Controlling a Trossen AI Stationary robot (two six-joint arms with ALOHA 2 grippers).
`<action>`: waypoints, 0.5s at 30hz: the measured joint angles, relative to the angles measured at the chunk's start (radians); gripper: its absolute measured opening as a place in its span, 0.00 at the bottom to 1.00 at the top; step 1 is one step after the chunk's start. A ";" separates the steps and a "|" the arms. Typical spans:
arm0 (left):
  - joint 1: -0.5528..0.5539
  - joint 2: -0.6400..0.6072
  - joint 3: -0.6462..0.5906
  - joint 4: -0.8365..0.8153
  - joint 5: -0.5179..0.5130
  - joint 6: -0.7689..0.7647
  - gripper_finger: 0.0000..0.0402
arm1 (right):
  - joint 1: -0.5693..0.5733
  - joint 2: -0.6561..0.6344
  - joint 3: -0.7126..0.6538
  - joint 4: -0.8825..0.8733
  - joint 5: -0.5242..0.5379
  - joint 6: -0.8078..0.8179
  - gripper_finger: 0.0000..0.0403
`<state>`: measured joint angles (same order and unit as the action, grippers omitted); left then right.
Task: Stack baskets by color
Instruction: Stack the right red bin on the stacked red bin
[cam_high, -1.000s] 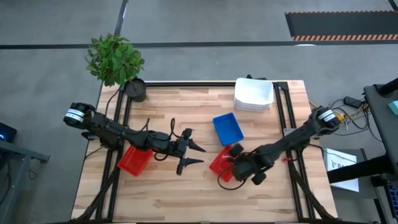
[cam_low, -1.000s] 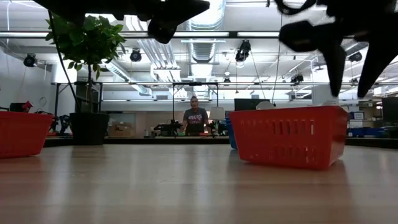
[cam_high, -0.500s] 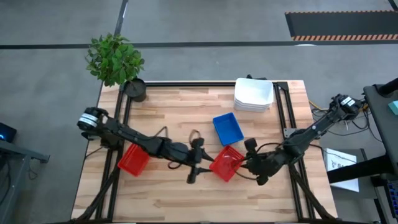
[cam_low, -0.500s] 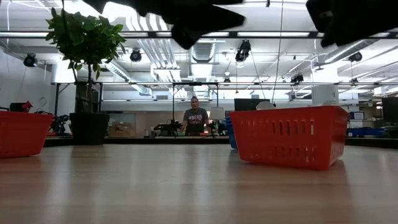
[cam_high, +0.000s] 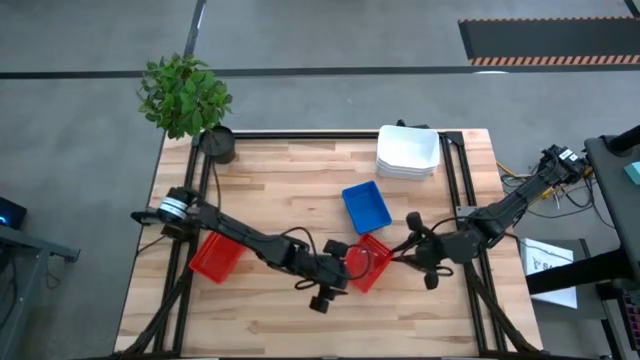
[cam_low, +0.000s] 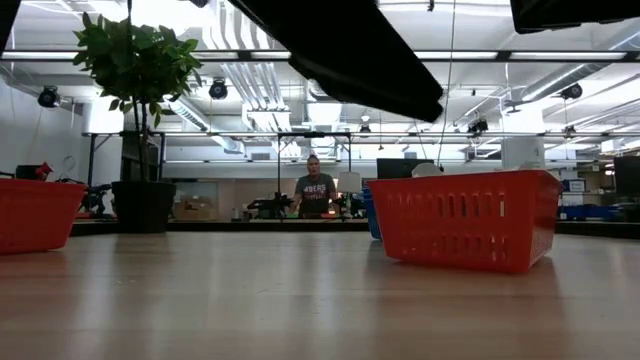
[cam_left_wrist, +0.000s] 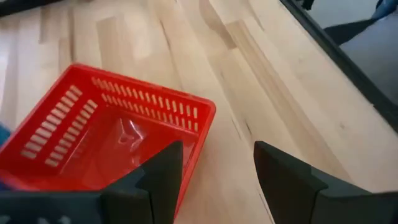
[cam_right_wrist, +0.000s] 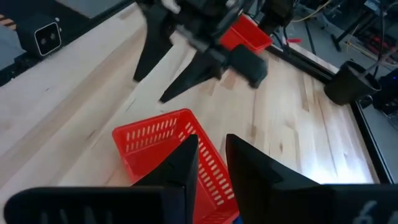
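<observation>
flanking red basket (cam_high: 366, 262), blue basket (cam_high: 366, 207) beside

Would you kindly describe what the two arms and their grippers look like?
Both arms are dark and slender. The left arm has a silver-white ring near its base and thin black cables looping along it; the right arm carries similar cables. Each gripper has two black, tapered, wedge-shaped fingers.

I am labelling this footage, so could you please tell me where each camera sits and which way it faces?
High view: overhead, straight down on the table; both arms show.
Low view: table-top height, facing the room; a red basket near, dark arm parts above.
Left wrist view: on the left arm, looking down past its open fingers at that basket.
Right wrist view: on the right arm, past its fingers, across the basket to the left gripper.
All four share this red basket.
</observation>
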<state>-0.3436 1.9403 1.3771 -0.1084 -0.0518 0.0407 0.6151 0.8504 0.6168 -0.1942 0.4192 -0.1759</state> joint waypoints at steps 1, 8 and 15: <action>-0.001 0.015 0.008 0.009 0.002 0.014 0.45 | 0.000 -0.005 -0.002 0.001 0.000 0.000 0.19; 0.003 0.052 0.023 0.051 0.015 0.037 0.45 | 0.000 -0.008 -0.012 -0.002 0.004 0.000 0.18; 0.021 0.054 -0.005 0.121 0.024 0.037 0.45 | 0.000 -0.006 -0.014 -0.010 0.054 -0.004 0.17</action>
<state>-0.3227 1.9945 1.3719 0.0125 -0.0274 0.0782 0.6151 0.8448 0.6029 -0.2043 0.4732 -0.1799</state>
